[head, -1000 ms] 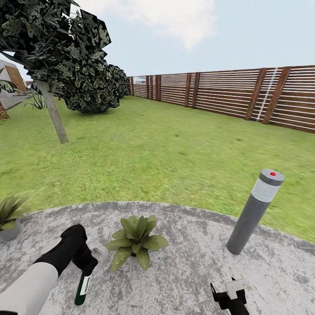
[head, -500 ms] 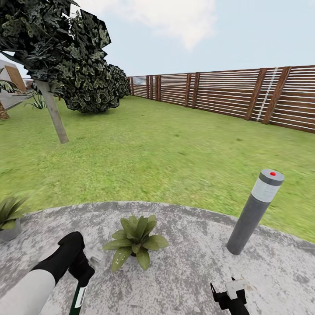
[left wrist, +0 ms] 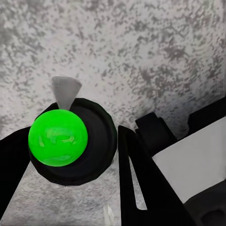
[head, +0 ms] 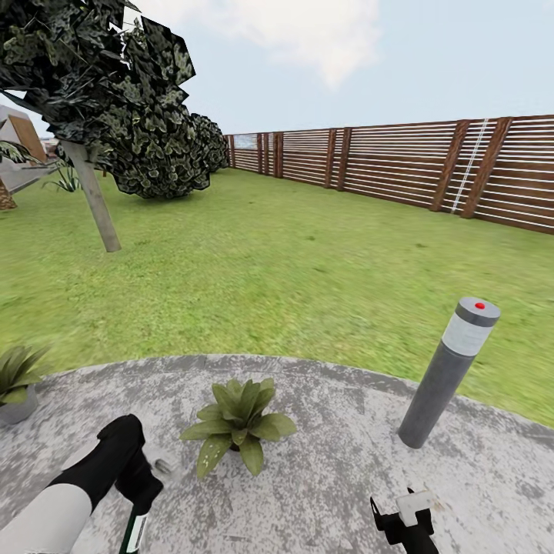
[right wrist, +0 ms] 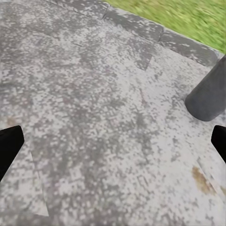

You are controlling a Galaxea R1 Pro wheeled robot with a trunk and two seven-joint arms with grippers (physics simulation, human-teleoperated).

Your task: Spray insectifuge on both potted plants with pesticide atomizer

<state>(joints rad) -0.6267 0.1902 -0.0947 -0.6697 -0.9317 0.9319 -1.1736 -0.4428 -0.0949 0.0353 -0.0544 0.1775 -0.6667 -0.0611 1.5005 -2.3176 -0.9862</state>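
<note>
Hanging from the left end effector [head: 137,492], the pesticide atomizer [head: 132,531] runs off the head view's lower edge, so only part of its dark green body and white label shows. From the left wrist, the bottle [left wrist: 75,141] appears end-on as a dark round shape with a bright green dome, a pale pointed piece jutting from it, and black fingers [left wrist: 141,174] pressed against both sides. The right end effector [head: 400,517] is also cut by the lower edge; its fingertips [right wrist: 10,143] sit at opposite borders of its wrist view, spread wide with only patio [right wrist: 103,108] between them. One potted plant [head: 237,423] stands on the stone just beside the left arm, its grey pot hidden under leaves. A second potted plant [head: 15,381] is clipped by the left edge, pot partly visible. A grey bollard lamp [head: 448,375] stands near the lawn [head: 269,261], before the fence [head: 431,165].
</note>
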